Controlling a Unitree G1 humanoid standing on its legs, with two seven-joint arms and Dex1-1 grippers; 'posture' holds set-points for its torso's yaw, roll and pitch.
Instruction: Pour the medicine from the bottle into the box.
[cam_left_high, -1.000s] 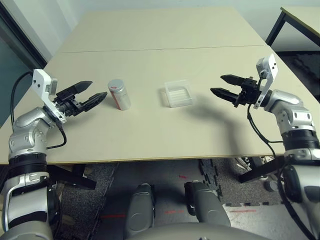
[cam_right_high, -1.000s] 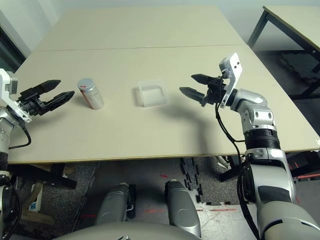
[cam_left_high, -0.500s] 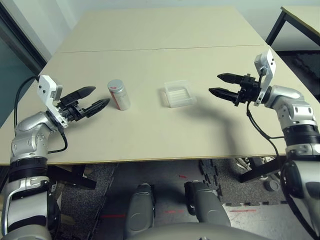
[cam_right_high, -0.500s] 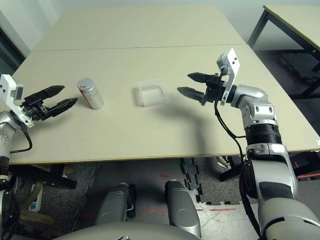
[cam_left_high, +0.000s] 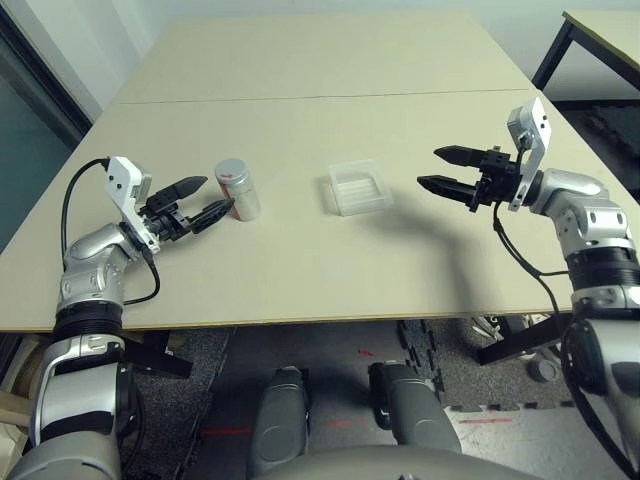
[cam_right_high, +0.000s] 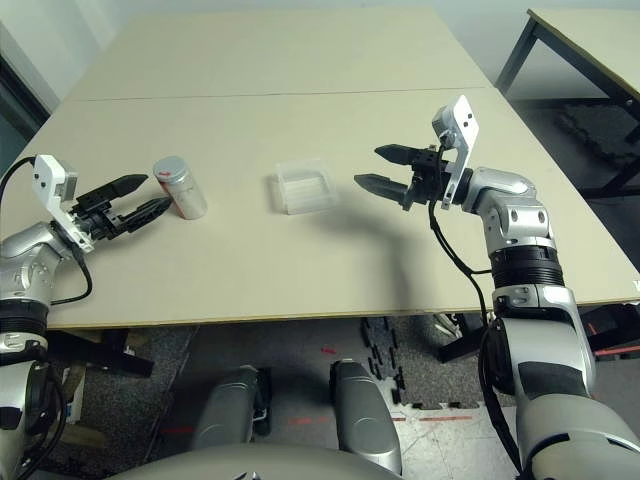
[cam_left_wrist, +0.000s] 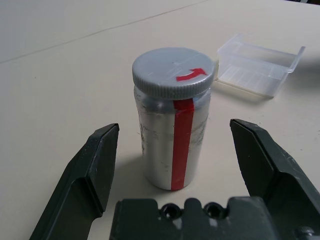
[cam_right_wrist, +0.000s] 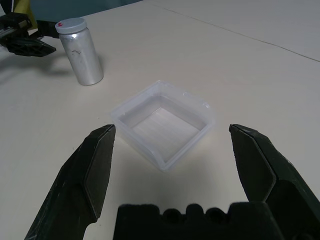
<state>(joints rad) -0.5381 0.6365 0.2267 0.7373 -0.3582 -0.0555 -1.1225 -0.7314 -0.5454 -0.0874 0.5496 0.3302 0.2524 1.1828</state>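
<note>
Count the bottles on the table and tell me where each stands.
1. The bottle stands upright on the robot's left side of the table, between the left gripper and the box.

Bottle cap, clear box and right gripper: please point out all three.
bottle cap (cam_left_wrist: 172, 73): left wrist view, on its grey top
clear box (cam_right_wrist: 162, 131): right wrist view, on its bottom, inside
right gripper (cam_left_high: 448, 173): left eye view, midway between the tips of its open jaws
</note>
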